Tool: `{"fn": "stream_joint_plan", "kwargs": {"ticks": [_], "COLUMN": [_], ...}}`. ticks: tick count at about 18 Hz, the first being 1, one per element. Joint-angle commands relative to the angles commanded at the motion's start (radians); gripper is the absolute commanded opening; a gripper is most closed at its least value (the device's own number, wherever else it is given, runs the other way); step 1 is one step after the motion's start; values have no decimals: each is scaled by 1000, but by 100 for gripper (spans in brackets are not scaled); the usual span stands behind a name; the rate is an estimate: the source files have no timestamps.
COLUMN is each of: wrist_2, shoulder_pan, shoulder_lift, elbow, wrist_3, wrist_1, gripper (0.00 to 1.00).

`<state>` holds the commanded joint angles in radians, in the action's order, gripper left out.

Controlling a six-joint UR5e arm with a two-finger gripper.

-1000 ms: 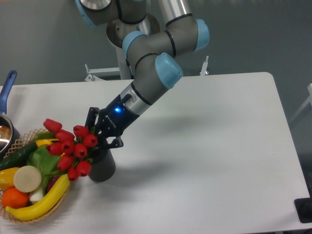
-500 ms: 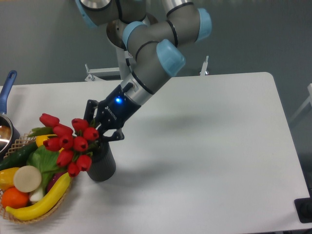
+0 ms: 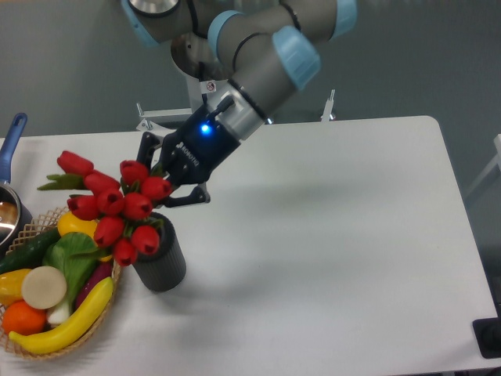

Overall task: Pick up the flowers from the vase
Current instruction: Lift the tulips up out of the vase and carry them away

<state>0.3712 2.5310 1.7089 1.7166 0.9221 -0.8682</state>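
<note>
The flowers [image 3: 109, 204], a bunch of glossy red tulip buds with green leaves, lean out to the left above the vase. The vase [image 3: 160, 261] is a short dark grey ribbed cylinder standing on the white table [image 3: 329, 227]. My gripper [image 3: 166, 178] is shut on the flowers' stems, just above and behind the vase mouth. The stems are mostly hidden behind the buds and the black fingers; I cannot tell whether their ends are still inside the vase.
A wicker basket [image 3: 39, 345] with a yellow banana, green vegetables, an orange and a white disc sits at the left front, close to the vase. A blue-handled pot [image 3: 9, 157] is at the left edge. A black object [image 3: 489, 338] is at the right front corner.
My gripper has risen up and slightly back with the flowers in it. The bunch is higher over the vase than before. The vase stays in place.
</note>
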Motion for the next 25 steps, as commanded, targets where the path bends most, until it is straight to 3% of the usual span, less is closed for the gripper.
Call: {"fn": "stream_joint_plan", "kwargs": {"ticks": [9,15,17,19,22,25], "wrist_2": [-71,-35,106,324,444,624], "shoulder_pan": [74,164,175,178,180,184], "shoulder_lift": [0,18,40,47,58,57], "elbow": [-94,-144,-150,-155,-157,-112], "wrist_3": [-149,-60,-14,26,50,44], "wrist_1": [0,6,6,6,2,-14], "gripper": [0,0,0,0,0,0]}}
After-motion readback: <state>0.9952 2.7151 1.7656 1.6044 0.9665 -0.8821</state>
